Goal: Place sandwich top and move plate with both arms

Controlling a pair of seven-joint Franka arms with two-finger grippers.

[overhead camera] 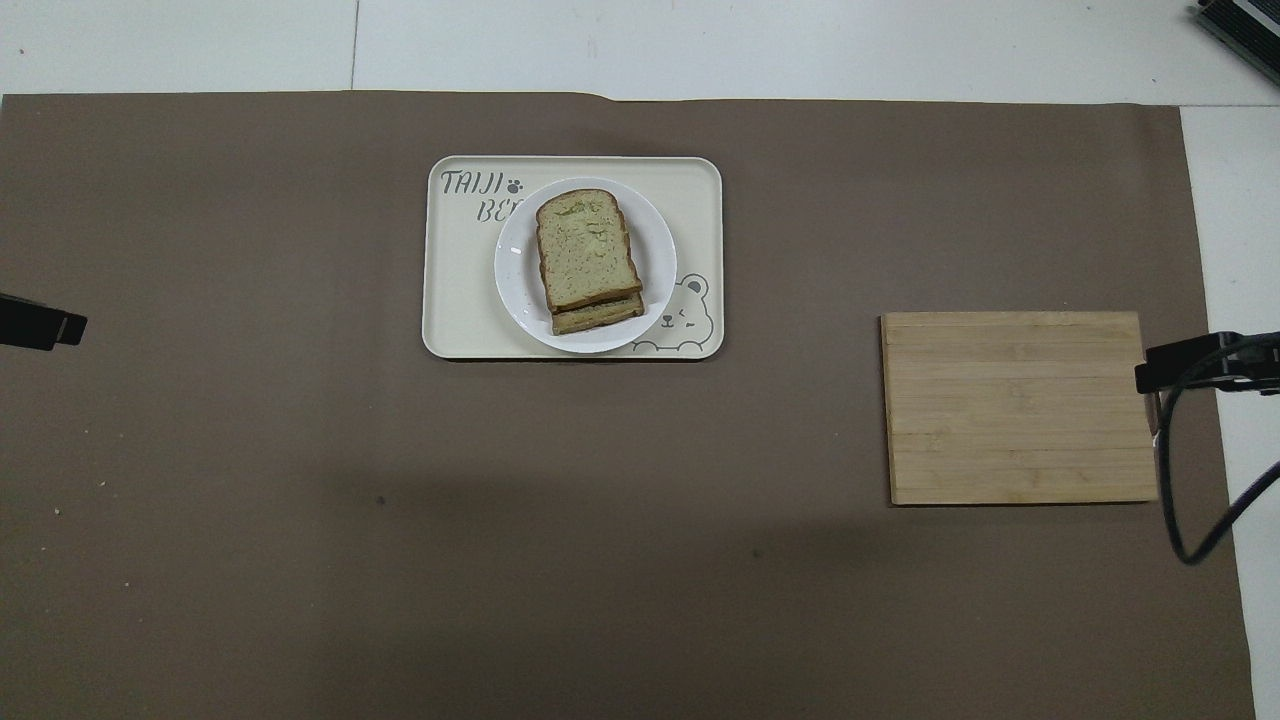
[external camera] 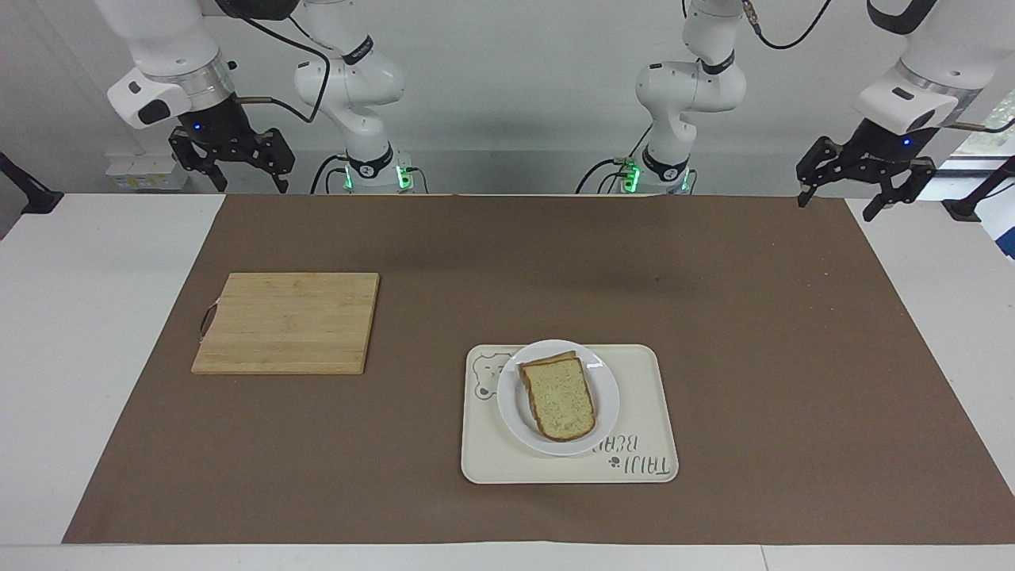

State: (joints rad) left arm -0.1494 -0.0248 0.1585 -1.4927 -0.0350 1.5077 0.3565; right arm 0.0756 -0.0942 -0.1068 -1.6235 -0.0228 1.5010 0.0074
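we see the sandwich top (external camera: 560, 401) already stacked on the plate (external camera: 607, 412), which sits in the tray (external camera: 644, 412). left pincer (external camera: 862, 170) and right pincer (external camera: 231, 159) hang open, raised; nothing looks left.

Overhead, both grippers are cut by the edges — only the left gripper (overhead camera: 45, 325) tip and right gripper (overhead camera: 1190, 362) tip show.

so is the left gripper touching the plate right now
Apart. The facing view shows the left gripper raised at the table's robot edge, well clear of the plate.
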